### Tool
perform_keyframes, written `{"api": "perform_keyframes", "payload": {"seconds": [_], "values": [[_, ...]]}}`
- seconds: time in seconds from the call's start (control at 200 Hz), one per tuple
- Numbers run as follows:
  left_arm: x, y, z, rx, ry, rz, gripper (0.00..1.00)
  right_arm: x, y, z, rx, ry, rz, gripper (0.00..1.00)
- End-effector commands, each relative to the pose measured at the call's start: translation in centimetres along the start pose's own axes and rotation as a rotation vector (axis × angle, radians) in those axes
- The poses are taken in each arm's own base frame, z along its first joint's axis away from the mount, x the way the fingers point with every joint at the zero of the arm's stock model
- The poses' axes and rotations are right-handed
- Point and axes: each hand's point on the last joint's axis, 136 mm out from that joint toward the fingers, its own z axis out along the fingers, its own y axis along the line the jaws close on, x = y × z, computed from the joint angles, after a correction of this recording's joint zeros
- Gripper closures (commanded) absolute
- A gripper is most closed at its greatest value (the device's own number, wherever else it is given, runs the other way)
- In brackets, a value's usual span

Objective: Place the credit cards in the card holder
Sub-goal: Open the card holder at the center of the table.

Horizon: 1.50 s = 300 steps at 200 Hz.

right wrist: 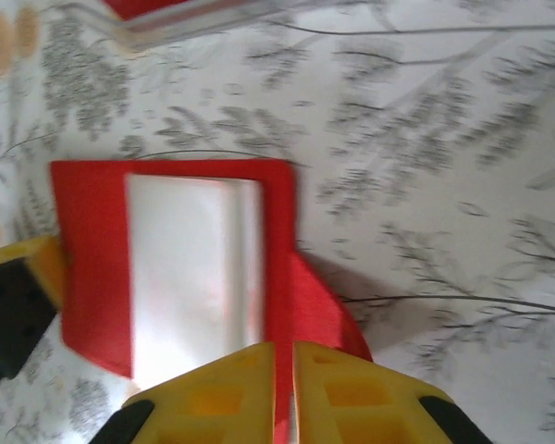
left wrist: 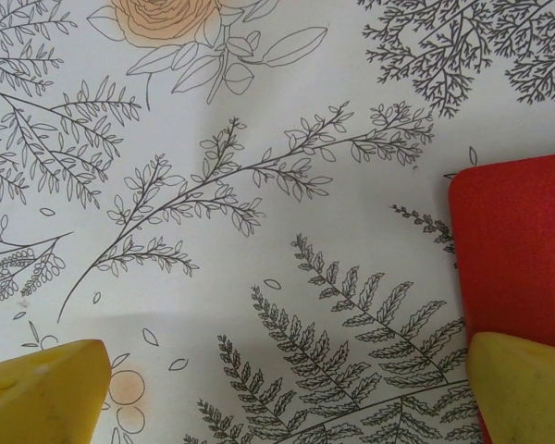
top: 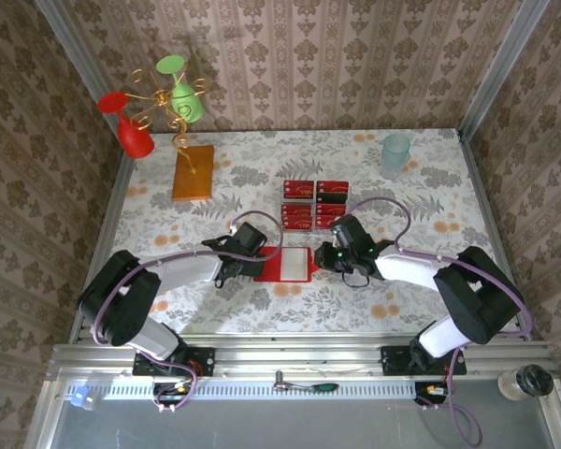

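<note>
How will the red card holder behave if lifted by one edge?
The card holder probably flexes: one flap bends up by the right gripper while the rest lies flat. Thin, likely light; a push may slide it on the tablecloth.

Between the left gripper [left wrist: 282,393] and right gripper [right wrist: 285,393] lay the open wallet [top: 285,265], filling that gap. Just ahead of both, the cards [top: 315,204] barred the way forward. Farther ahead of the left gripper stood a slab [top: 194,171] and a wire ornament [top: 159,103]; a cup [top: 395,154] stood well ahead of the right one. To each gripper's outer side the table [top: 150,234] was free
</note>
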Motion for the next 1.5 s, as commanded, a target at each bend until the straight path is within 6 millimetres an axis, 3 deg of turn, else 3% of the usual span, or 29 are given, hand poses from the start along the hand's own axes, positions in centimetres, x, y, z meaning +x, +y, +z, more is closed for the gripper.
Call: {"api": "perform_keyframes", "payload": {"seconds": [0.0,0.235,0.37,0.58,0.775,0.97,1.2,1.495], "values": [[0.5,0.7,0.3,-0.033,0.005,0.001,0.00,-0.4,3.5,-0.7,-0.050,0.027,-0.077,0.86],[0.4,0.8,0.3,-0.035,-0.003,-0.001,0.00,-0.7,7.9,2.1,-0.106,0.066,-0.114,0.90],[0.2,0.8,0.1,-0.029,-0.011,-0.006,0.00,-0.4,9.2,4.5,-0.112,0.096,-0.115,0.91],[-0.2,1.0,-0.4,-0.025,-0.022,-0.021,0.00,0.4,9.4,7.9,-0.117,0.151,-0.087,0.94],[-1.0,0.9,-1.6,0.001,-0.050,-0.053,0.00,1.2,8.0,9.5,-0.085,0.175,-0.052,0.97],[-1.9,0.0,-2.7,0.052,-0.085,-0.104,0.00,1.6,7.6,9.7,-0.088,0.175,-0.028,0.98],[-0.2,-1.0,-1.6,0.002,-0.054,-0.111,0.00,1.7,7.5,9.3,-0.101,0.163,-0.011,0.98],[2.1,0.4,-0.4,-0.070,-0.031,-0.143,0.00,0.1,7.5,5.9,-0.113,0.097,-0.006,0.98]]}}
